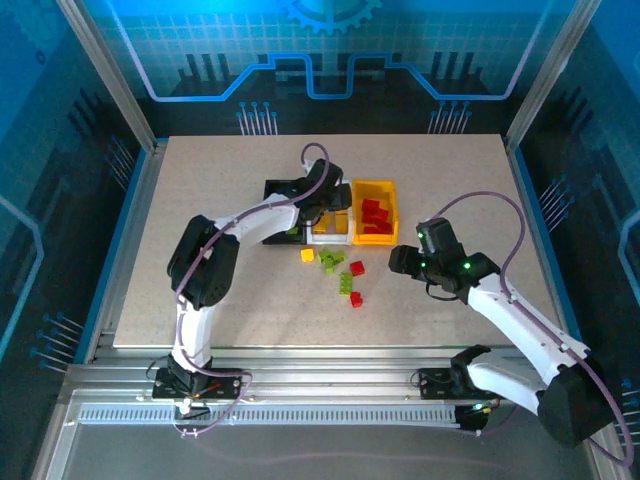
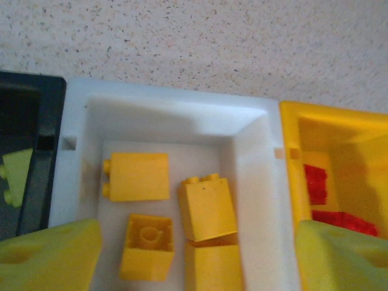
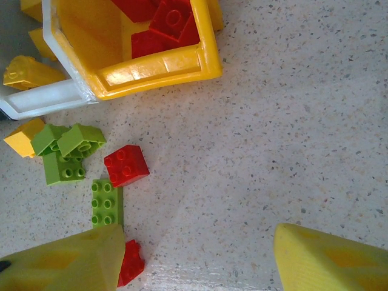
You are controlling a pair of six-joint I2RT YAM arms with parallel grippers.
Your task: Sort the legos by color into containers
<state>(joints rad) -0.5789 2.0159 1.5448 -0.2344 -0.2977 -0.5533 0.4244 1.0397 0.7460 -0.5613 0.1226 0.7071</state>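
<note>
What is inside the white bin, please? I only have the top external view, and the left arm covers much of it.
Observer: The white bin holds several yellow blocks and no other colour.
Operator: Is the left hand carrying anything?
Observer: No, the left hand is open and empty above that bin.
Operator: And the black bin?
Observer: The black bin shows one lime green block inside.

Containers — three: black bin (image 2: 53, 109), white bin (image 2: 182, 100), yellow bin (image 3: 157, 66).
Yellow-orange legos (image 2: 138, 176): four in the white bin, one loose on the desk (image 3: 273, 151).
Lime green legos (image 3: 80, 140): about four loose, one in the black bin.
Red legos (image 3: 126, 165) — two loose; at least three in the yellow bin, exact count unclear.
</note>
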